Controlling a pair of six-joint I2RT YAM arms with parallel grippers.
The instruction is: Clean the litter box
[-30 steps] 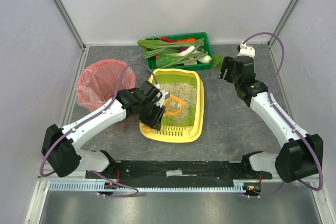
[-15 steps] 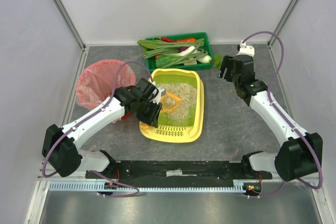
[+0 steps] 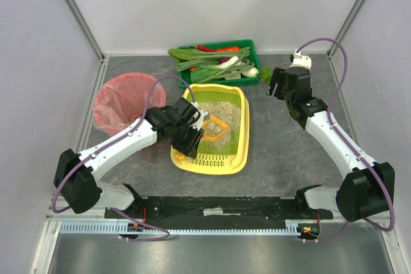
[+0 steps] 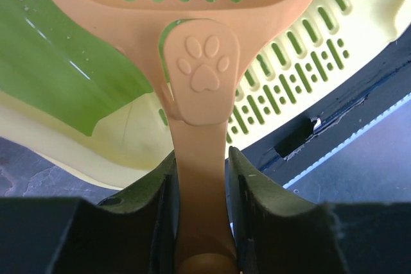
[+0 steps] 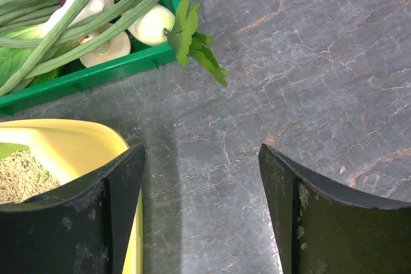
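Litter box point(image 3: 209, 165) is sitting just on the near side of the veggie crate point(image 5: 109, 72); left pincer point(image 4: 200, 178) is clamping the orange scoop point(image 4: 199, 75), right pincer point(image 5: 200, 184) is gaping empty. Jerky lifting would risk litter point(image 3: 221, 110) flicking onto the surface point(image 5: 321, 62).

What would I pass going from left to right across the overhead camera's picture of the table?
Red bin with pink bag → litter box → right gripper. The green vegetable crate and the orange scoop share the litter box's span, so they have no clear place in the order.
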